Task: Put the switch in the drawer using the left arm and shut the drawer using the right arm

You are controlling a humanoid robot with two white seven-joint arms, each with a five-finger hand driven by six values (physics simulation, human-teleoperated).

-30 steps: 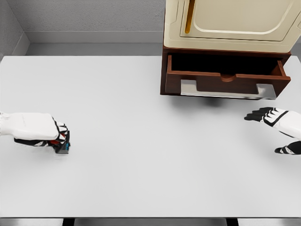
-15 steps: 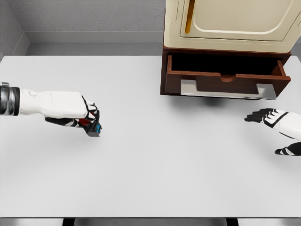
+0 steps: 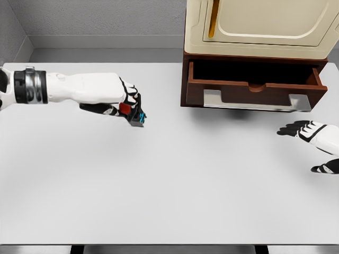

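My left hand [image 3: 130, 108] is raised over the white table [image 3: 159, 190], left of centre, with its fingers shut on the switch [image 3: 137, 117], a small dark console with a red end and a blue end. The brown wooden drawer [image 3: 254, 87] stands pulled open at the upper right, under a cream cabinet [image 3: 259, 26]; its inside looks dark. The switch is well to the left of the drawer. My right hand [image 3: 304, 132] hovers low at the right edge, below the drawer front, fingers spread and holding nothing.
A grey metal handle plate [image 3: 257, 100] runs along the drawer front. The cabinet overhangs the drawer from above. A grey wall [image 3: 95, 21] runs behind the table's far edge.
My left hand has carried the switch up off the table and rightwards, from the left edge toward the drawer. The right hand has barely shifted.
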